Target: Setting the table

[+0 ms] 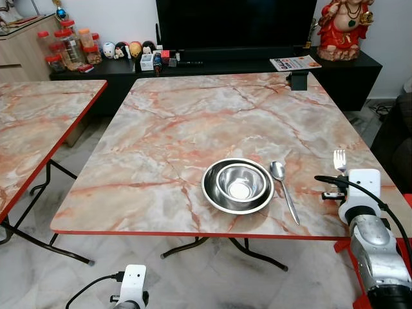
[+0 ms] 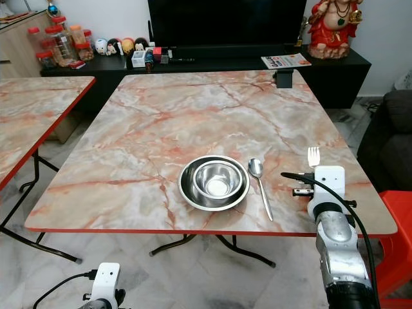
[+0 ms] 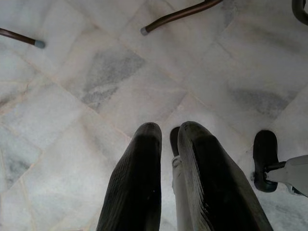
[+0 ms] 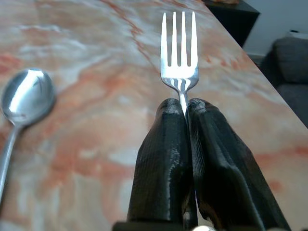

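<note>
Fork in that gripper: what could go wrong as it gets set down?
The right gripper pinches the fork by its thin handle only, so it may twist or slip. The fork hangs near the table's right edge, so a sloppy release could drop it to the floor. Swinging inward, it might knock the spoon beside the bowl.

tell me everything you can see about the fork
The fork looks like shiny silver metal, with four straight tines and a narrow neck. The right gripper is shut on its handle, which is hidden between the black fingers, so just the head sticks out. It is held level above the marble-patterned table, tines pointing away from the robot, over the table's right side and to the right of the spoon. It touches nothing but the gripper.
</note>
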`<state>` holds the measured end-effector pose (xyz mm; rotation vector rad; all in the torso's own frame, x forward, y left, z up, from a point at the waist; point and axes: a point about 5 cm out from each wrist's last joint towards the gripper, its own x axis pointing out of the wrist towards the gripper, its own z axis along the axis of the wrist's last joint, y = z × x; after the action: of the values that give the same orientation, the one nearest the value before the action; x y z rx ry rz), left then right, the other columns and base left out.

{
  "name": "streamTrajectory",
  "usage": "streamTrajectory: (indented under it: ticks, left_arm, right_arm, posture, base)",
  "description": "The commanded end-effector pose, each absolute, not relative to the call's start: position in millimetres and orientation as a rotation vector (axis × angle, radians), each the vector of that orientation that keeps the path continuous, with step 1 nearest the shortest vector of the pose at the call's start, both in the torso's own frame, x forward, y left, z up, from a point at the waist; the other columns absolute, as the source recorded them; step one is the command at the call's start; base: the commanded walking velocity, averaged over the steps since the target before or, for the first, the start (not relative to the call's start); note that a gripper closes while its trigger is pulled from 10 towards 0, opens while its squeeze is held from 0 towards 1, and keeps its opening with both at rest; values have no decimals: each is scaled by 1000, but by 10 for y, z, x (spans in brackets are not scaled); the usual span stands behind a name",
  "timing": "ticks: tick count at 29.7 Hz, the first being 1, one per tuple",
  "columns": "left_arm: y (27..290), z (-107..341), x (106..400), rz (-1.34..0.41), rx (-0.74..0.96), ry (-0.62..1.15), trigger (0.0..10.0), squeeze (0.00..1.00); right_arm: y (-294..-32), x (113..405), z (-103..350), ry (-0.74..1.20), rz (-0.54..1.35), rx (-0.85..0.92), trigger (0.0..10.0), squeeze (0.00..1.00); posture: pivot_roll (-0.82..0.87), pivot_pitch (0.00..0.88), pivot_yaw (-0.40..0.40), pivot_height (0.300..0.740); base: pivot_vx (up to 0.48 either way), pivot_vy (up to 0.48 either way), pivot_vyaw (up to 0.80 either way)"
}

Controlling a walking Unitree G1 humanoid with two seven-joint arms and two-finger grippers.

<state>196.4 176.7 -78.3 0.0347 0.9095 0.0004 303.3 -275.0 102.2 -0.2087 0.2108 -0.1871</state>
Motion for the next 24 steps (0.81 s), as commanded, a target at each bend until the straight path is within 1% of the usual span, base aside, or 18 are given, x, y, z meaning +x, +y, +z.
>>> streamTrajectory:
  ticks: [1,4,9,16,20,24]
  left_arm:
    - [1819,-787,1948,5,41,919,10000,0]
    - [1825,-788,1944,8,41,921,10000,0]
    - [1828,-790,1940,12,38,923,10000,0]
    - [1836,-790,1940,10,38,925,10000,0]
    - [1850,-787,1943,12,39,925,10000,0]
    - [1846,-786,1945,6,38,925,10000,0]
  right_arm:
    - [-2705,3095,1041,220,-159,-194,10000,0]
    - [-2667,3122,1034,228,-135,-172,10000,0]
    - [-2473,3218,948,263,-125,-120,10000,0]
    - [-2300,3225,817,294,-111,-94,10000,0]
    - [-2302,3228,807,298,-116,-96,10000,0]
    - [-2376,3203,827,294,-149,-104,10000,0]
  posture:
    - [-123,0,52,740]
    - [-122,0,51,740]
    - [-113,0,46,740]
    - [-103,0,44,740]
    - [-104,0,45,740]
    - [-111,0,49,740]
  base:
    - [0,0,0]
    - [0,0,0]
    - [0,0,0]
    - [0,0,0]
    - [0,0,0]
    - [0,0,0]
